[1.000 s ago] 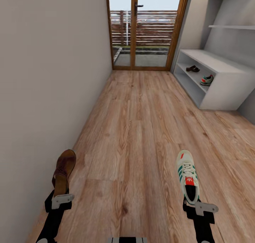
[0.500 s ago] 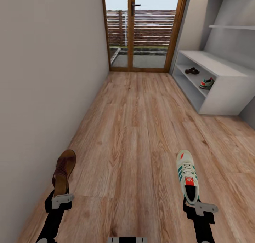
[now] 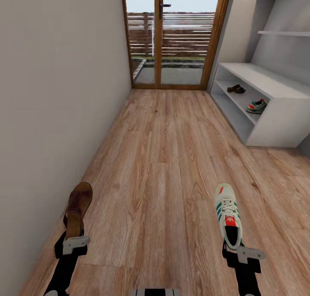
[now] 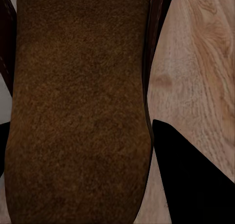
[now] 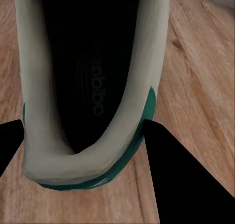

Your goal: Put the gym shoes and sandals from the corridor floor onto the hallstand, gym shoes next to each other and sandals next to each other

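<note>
In the head view my left gripper [image 3: 71, 241] is shut on the heel end of a dark brown sandal [image 3: 77, 206], held above the corridor floor [image 3: 163, 158] near the left wall. My right gripper [image 3: 235, 245] is shut on the heel of a cream gym shoe [image 3: 228, 214] with green stripes. The left wrist view looks onto the sandal's footbed [image 4: 78, 106] beside a black finger [image 4: 196, 185]. In the right wrist view, black fingers [image 5: 191, 185] flank the gym shoe's heel rim [image 5: 93, 165]. Ahead on the right stands the hallstand [image 3: 280, 119]; its upper shelf holds another sandal [image 3: 236, 89] and another gym shoe [image 3: 256, 106], set apart.
A plain wall [image 3: 51, 93] runs close along the left. A wood-framed glass door [image 3: 172, 37] closes the corridor's far end. Floating shelves [image 3: 284, 32] hang above the hallstand. Open wood floor lies between me and the hallstand.
The head view has moved forward a little, so the hallstand sits slightly lower and further right. Both grippers keep the same hold on their shoes.
</note>
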